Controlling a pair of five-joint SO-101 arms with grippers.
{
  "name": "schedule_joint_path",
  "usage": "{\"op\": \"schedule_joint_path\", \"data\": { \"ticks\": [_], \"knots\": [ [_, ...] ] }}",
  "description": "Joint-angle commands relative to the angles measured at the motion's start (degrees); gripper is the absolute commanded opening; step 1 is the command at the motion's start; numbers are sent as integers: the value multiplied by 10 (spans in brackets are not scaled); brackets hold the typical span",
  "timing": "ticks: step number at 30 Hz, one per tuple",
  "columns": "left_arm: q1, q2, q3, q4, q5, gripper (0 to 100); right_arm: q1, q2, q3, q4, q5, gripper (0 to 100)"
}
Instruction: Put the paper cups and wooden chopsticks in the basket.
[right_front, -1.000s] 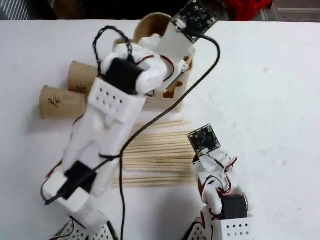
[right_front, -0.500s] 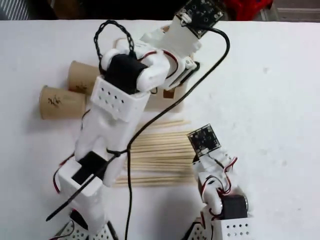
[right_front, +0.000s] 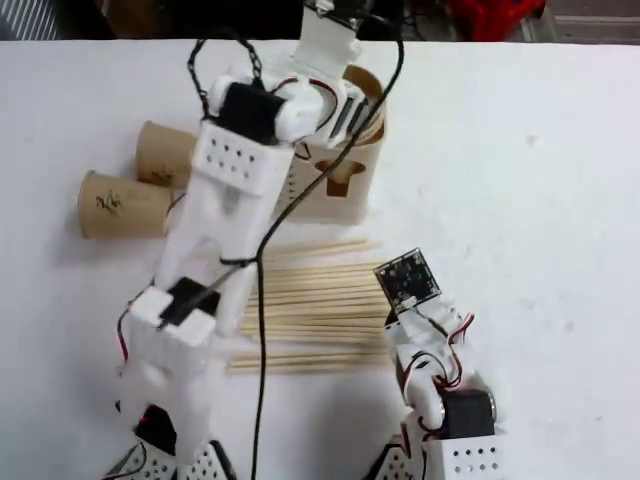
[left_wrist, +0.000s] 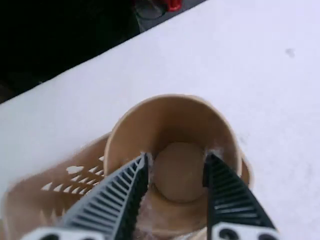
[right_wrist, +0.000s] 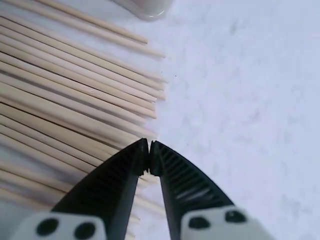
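A brown paper cup stands mouth up in the tan basket. My left gripper hangs open just above the cup's mouth, holding nothing. From above, the left gripper is over the basket and the cup at the table's back. Two more paper cups lie on their sides left of the basket. Several wooden chopsticks lie in a row in front of the basket. My right gripper is shut and empty over the right ends of the chopsticks.
The left arm stretches over the left part of the chopstick row, and its black cable crosses the sticks. The right arm sits low at the front. The white table is bare to the right.
The left arm has stretched farther back and swung its gripper over the basket; the cup that showed behind the basket now stands inside it. The right arm has not moved.
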Motion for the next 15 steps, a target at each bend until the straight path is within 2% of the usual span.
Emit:
{"op": "schedule_joint_path", "data": {
  "ticks": [1, 9, 12, 15],
  "knots": [
    [-2, 34, -4, -11, 10, 195, 0, -2, -3, -13, 6, 18],
    [-7, 57, -14, -4, 10, 195, 0, -2, -3, -13, 6, 18],
    [-16, 30, -69, 16, 8, 195, 0, -2, -3, -13, 6, 18],
    [-36, -7, -147, 69, -8, 195, 0, -2, -3, -13, 6, 18]
  ]
}}
